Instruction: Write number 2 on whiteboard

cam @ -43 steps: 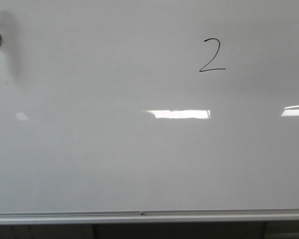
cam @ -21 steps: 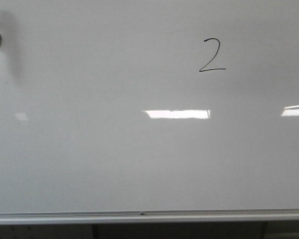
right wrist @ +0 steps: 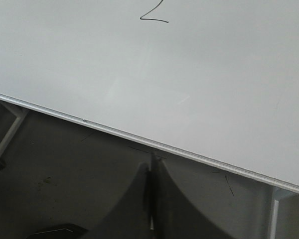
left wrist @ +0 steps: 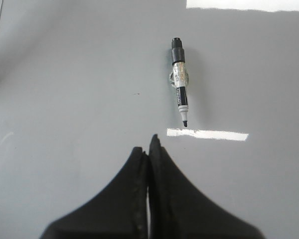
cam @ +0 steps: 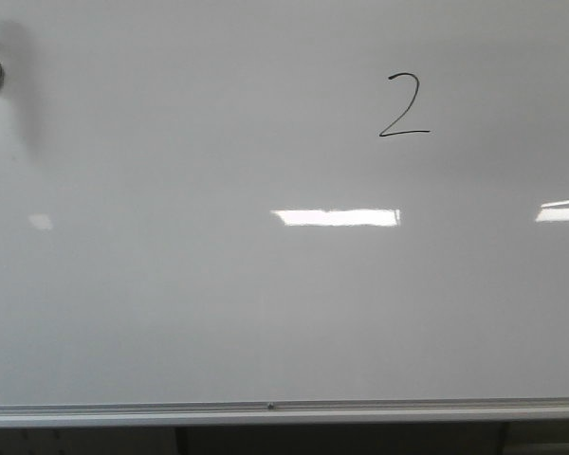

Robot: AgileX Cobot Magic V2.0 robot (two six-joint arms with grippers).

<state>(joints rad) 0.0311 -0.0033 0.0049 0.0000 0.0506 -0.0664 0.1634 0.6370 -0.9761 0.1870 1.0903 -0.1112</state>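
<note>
Nothing moved since earlier frames; thin black number 2 [cam: 404,105] on whiteboard [cam: 218,313]; left fingers [left wrist: 148,149], right fingers [right wrist: 152,172] closed, empty.

Count, this moment. Whiteboard [cam: 171,313]: one. Silver rail [cam: 379,410] along its lower edge: one. Hand-drawn number 2 [cam: 404,105]: one. Marker [left wrist: 180,82]: one, uncapped, lying just beyond the left gripper's closed fingertips. Grippers: two, left gripper [left wrist: 148,149] and right gripper [right wrist: 152,167]. Bright rectangular light reflections in the front view: two.
</note>
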